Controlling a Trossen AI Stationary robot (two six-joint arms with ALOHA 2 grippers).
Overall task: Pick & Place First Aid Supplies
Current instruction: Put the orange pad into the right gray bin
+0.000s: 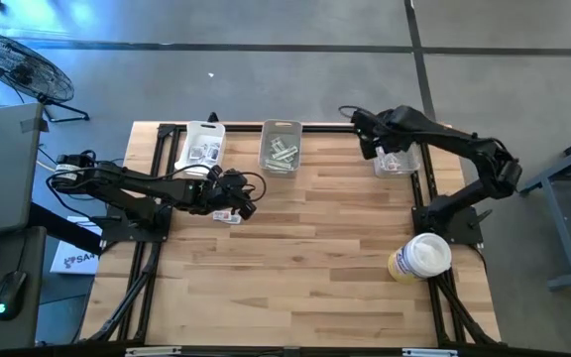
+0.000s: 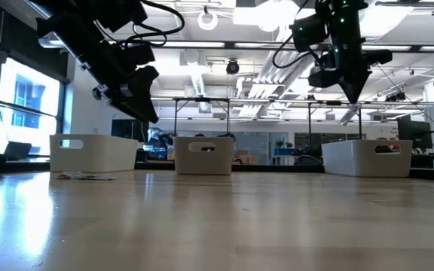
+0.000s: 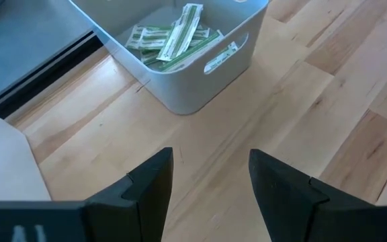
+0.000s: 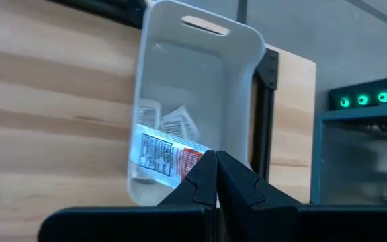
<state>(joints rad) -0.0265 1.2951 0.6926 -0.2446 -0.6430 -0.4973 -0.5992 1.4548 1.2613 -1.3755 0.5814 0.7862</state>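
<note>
My right gripper (image 4: 213, 158) is shut on a white packet with printed text and a red mark (image 4: 158, 153), high over the right-hand clear bin (image 1: 397, 161), in which a few white packets (image 4: 177, 124) lie. My left gripper (image 3: 210, 181) hangs open above the bare wood at the table's left, holding nothing. Beyond it stands the middle bin (image 3: 200, 81), holding pale green strips (image 3: 173, 37). A few loose white packets (image 1: 228, 216) lie flat on the table below the left gripper. The left bin (image 1: 203, 145) holds more white packets. My right gripper pinches the packet's red-marked end (image 4: 189, 163) between its two fingertips, which slant downward. The rest of the packet sticks out sideways from the fingers. It is lifted clear, above the open bin.
All three bins stand in a row along the far edge. A big white-and-yellow round tub (image 1: 419, 258) stands near the right arm's base. Bare wood (image 1: 305, 268) covers the middle and near part of the table.
</note>
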